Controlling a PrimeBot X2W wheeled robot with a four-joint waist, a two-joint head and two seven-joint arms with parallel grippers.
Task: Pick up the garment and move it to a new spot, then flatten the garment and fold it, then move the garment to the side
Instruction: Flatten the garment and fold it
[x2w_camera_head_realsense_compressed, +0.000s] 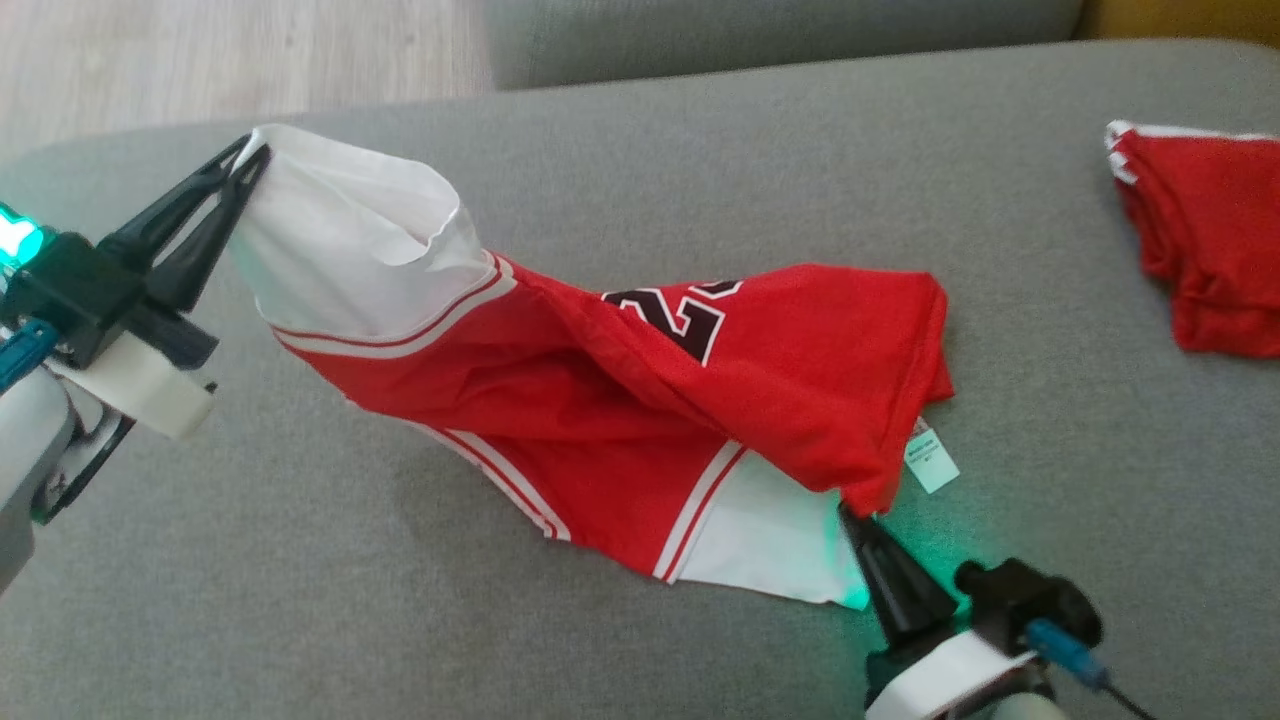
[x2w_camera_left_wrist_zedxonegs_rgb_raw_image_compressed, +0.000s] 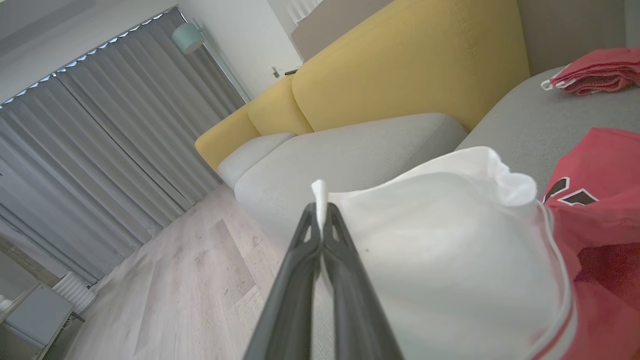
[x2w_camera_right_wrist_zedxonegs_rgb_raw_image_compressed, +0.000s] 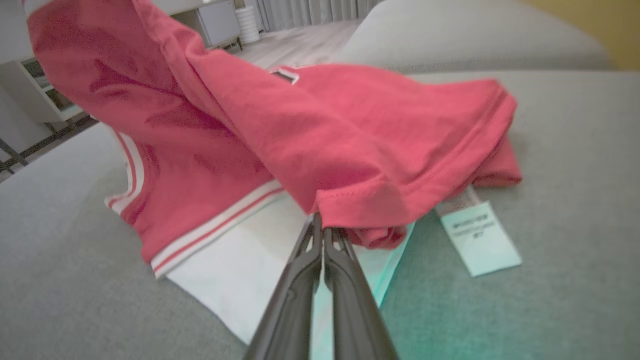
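In the head view, the garment (x2w_camera_head_realsense_compressed: 620, 420), a red jersey with white sleeves and striped trim, is seen stretched across the grey sofa seat (x2w_camera_head_realsense_compressed: 700, 150). Its white sleeve is lifted at the upper left, where the fingers of the left gripper (x2w_camera_head_realsense_compressed: 255, 155) are pressed together on the cloth. At the lower right, the red hem is pinched by the closed right gripper (x2w_camera_head_realsense_compressed: 850, 515). A black number print (x2w_camera_head_realsense_compressed: 680, 315) with white edging is partly folded under; only a "2" can be read for certain. A second red garment (x2w_camera_head_realsense_compressed: 1215, 260) is seen well apart at the right edge.

In the left wrist view, the left gripper (x2w_camera_left_wrist_zedxonegs_rgb_raw_image_compressed: 320, 212) is shown clamped on the sleeve's white edge. The yellow back cushions (x2w_camera_left_wrist_zedxonegs_rgb_raw_image_compressed: 400, 65), grey curtains (x2w_camera_left_wrist_zedxonegs_rgb_raw_image_compressed: 100, 130) and wooden floor (x2w_camera_left_wrist_zedxonegs_rgb_raw_image_compressed: 200, 285) are added here.

In the right wrist view, the right gripper (x2w_camera_right_wrist_zedxonegs_rgb_raw_image_compressed: 320, 222) is seen with its fingers shut together at the raised red hem. A pale label (x2w_camera_right_wrist_zedxonegs_rgb_raw_image_compressed: 480, 235) is laid flat on the seat just beside it; its printed lines are too blurred to be read.
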